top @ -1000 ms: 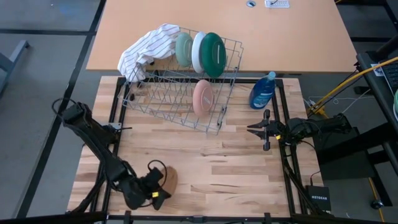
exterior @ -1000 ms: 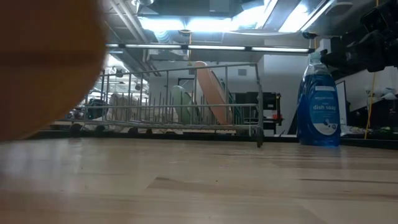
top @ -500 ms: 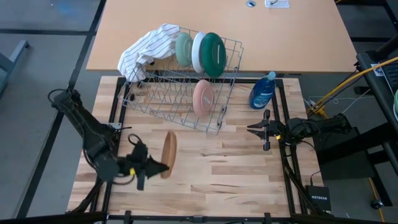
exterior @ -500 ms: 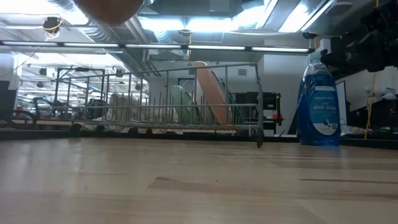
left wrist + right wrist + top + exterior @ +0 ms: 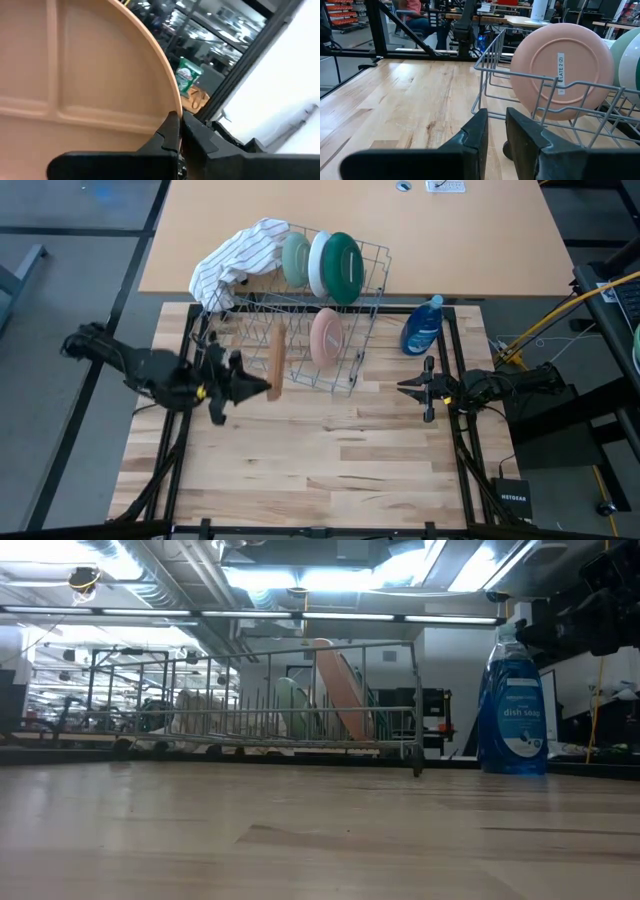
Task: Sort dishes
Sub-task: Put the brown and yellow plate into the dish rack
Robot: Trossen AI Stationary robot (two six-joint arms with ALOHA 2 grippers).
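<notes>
pale wood table [image 5: 340, 450], wire rack [image 5: 352, 350], left claw [image 5: 262, 388] gripping tan plate [image 5: 275, 360], right claw [image 5: 408, 388] partly open, lit workshop behind

A robotics lab: fluorescent ceiling lights [image 5: 330, 580], exposed ducting, workbenches and metal framing beyond the butcher-block table [image 5: 330, 460].

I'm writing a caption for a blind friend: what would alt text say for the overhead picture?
From above, the left gripper, shut on a tan-brown plate held on edge, reaches the wire dish rack, where pink, sage green, white and dark green plates stand. The right gripper waits beside a blue bottle.
</notes>
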